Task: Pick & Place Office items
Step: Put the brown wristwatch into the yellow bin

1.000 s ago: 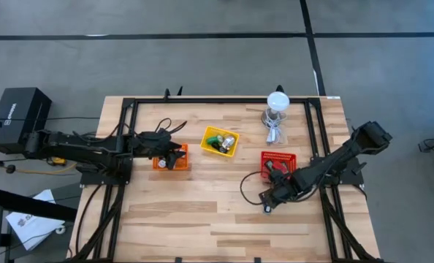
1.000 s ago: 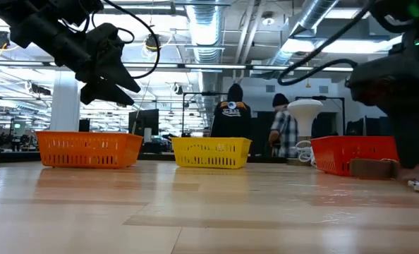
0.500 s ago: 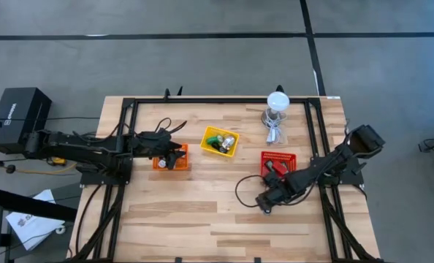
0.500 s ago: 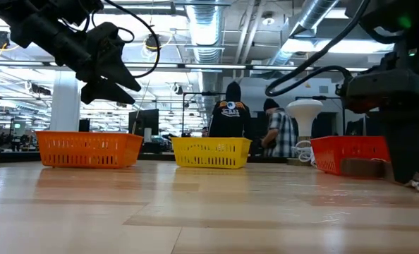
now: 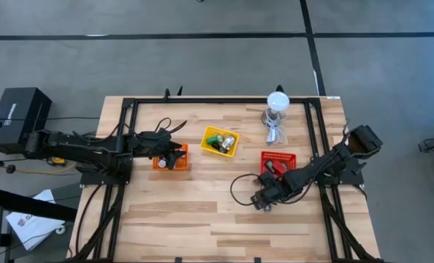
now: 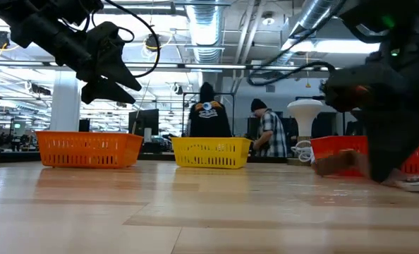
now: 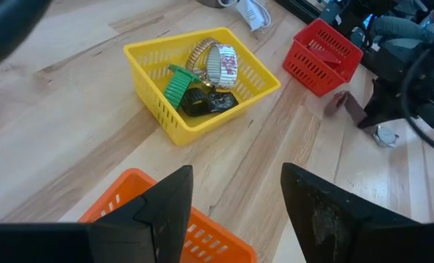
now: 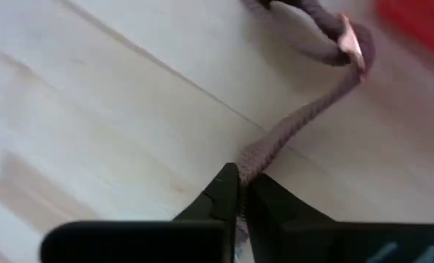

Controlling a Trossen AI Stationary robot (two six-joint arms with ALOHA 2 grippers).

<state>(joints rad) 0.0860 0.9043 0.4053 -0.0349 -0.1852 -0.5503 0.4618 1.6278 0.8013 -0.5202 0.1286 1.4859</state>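
My right gripper is low over the table, near and left of the red bin, shut on a brown braided strip. The strip runs away from the fingers across the wood and curls over at its far end. My left gripper hangs open above the orange bin, with nothing between its fingers. The yellow bin holds a metal-banded watch, a green piece and black bits. My right gripper pinches the near end of the brown strip between its two fingertips. The fingers slant down from the table's right side and lie along the strip. The strip lies stretched out on the table beyond them, with its far end curled.
A white round-topped stand with its cable is at the far right. A small silver item lies on the wood by the right arm. Bare wood stretches along the near half of the table. People stand in the room behind.
My right gripper has moved low over the wood toward the table's left edge. The brown strip has slid leftward with it in front of the red bin.
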